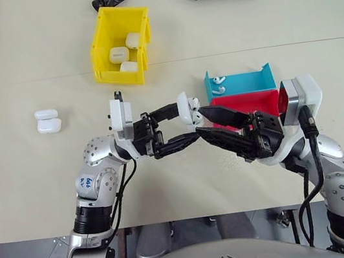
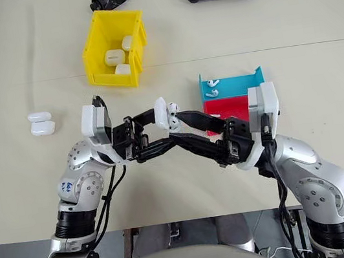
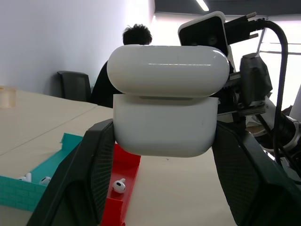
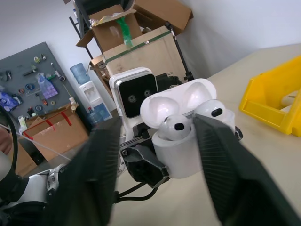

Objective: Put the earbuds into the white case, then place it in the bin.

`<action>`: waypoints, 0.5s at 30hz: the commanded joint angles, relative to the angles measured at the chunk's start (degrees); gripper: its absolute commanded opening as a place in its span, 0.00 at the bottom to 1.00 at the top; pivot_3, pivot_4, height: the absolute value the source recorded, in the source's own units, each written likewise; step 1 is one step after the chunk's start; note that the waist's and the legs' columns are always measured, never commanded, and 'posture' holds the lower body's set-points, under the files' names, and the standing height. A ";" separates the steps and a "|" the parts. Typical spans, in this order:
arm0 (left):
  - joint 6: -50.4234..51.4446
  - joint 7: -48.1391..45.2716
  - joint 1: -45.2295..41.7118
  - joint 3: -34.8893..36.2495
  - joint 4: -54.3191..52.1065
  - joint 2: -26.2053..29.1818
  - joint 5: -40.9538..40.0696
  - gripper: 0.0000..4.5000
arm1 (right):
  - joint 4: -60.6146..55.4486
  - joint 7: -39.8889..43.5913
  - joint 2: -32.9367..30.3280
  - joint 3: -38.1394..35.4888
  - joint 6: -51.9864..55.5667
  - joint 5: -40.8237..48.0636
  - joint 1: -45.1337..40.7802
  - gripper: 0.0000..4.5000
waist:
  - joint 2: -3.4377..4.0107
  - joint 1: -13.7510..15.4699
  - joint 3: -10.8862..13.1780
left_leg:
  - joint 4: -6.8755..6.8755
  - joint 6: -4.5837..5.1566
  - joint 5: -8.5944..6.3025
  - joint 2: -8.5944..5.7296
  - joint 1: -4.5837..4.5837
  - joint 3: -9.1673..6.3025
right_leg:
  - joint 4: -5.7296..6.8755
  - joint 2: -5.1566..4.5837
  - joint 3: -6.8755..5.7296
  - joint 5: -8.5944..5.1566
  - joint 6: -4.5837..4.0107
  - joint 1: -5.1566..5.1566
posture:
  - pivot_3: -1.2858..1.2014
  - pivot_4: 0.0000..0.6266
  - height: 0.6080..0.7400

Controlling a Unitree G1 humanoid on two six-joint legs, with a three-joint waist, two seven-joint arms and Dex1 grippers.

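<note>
Cream counter spreads under both arms. Your left claw is clamped on the white case, holding it up off the counter with its lid flipped open. In the right wrist view, two earbuds sit in the case's wells. Your right claw meets it from the opposite side, its fingers spread apart on either side of the case without gripping it. Beyond the claws and toward your left arm's side stands the bin, with three closed cases in it. Just past your right claw lie a teal tray holding earbuds and a red tray.
</note>
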 commanded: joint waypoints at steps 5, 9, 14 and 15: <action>-1.43 0.47 -1.11 0.53 -1.49 0.90 1.10 0.61 | 0.18 2.05 -5.21 -2.20 -1.26 -0.49 0.56 0.85 | -0.02 0.14 0.00 | 0.00 0.00 0.00 -0.01 0.00 0.00 | -0.01 -0.01 0.00 0.00 0.00 0.02 | 0.52 0.24 1.00; -1.45 1.01 -1.32 1.56 -0.99 3.63 2.79 0.61 | 1.71 2.64 -8.12 -5.86 -1.84 0.17 1.30 0.85 | -0.02 0.16 0.00 | 0.00 0.00 0.00 -0.01 0.00 0.00 | -0.02 -0.01 0.00 0.00 0.00 0.02 | 0.52 0.24 1.00; -4.02 3.71 -5.81 -1.29 3.40 11.59 16.20 0.61 | 3.91 4.64 -12.86 -7.76 -2.36 -3.12 -1.78 0.57 | -0.03 0.10 0.00 | -0.01 0.01 0.01 0.00 0.01 0.00 | -0.02 0.02 -0.01 0.00 0.00 0.02 | 0.52 0.24 1.00; -5.37 3.73 -6.92 -2.23 4.57 12.69 18.59 0.61 | 3.88 4.72 -13.46 -7.23 -1.99 -3.14 -3.29 0.49 | -0.02 0.02 0.00 | -0.01 0.02 0.02 0.00 0.02 0.03 | -0.01 0.02 0.01 0.00 0.00 0.02 | 0.52 0.24 1.00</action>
